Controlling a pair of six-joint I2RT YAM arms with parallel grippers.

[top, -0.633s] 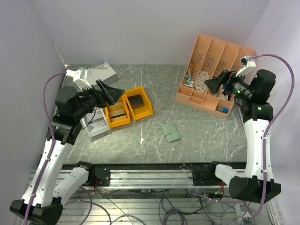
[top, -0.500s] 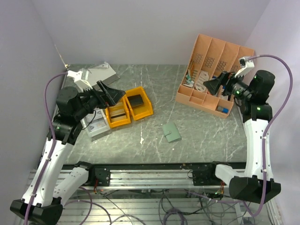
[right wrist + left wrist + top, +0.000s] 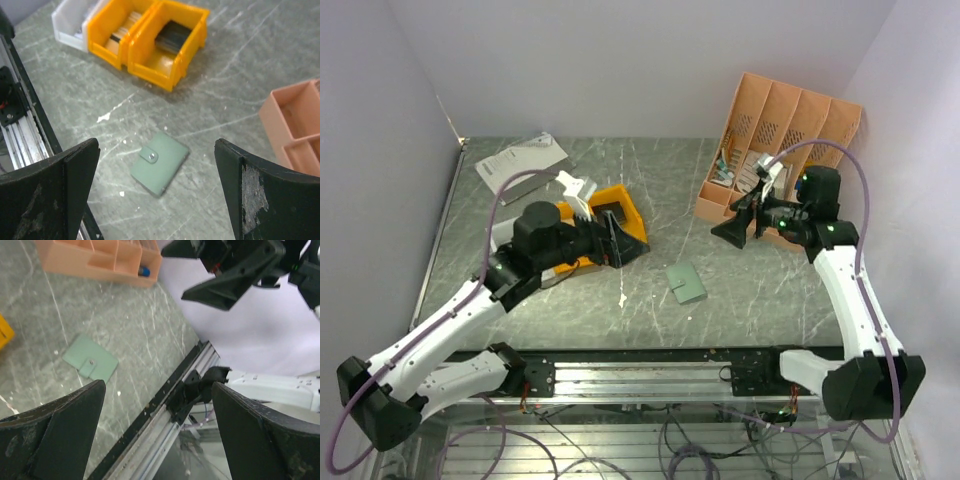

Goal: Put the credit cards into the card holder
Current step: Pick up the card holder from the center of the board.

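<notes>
— Where is the card holder?

— Your small flat grey-green card holder (image 3: 686, 282) lies folded shut on the grey marbled tabletop (image 3: 650, 165), snap tab facing up. It sits between the 2 arms, near the aluminium front rail (image 3: 165, 430), and nothing touches it.

— And my left pincer?

— Your left pincer (image 3: 157, 390) has its jaws spread wide and nothing between them. It hovers above the tabletop by the 2 yellow plastic bins (image 3: 155, 65), pointing toward the right side. In its own camera you see the card holder on the left, just above the tip of the left finger.

— The right one?

— Your right pincer (image 3: 156, 145) is spread just as wide and also empty. It hangs in front of the tall peach plastic desk organiser (image 3: 820, 115), tilted down and to the left. In its camera the card holder shows below, in the gap between the 2 fingers, clear of both.

— What is in the bins?

— Each yellow bin holds a stack of flat things (image 3: 172, 35); you cannot tell from these views whether they are cards. A white bin (image 3: 67, 30) stands touching the left yellow one.
</notes>
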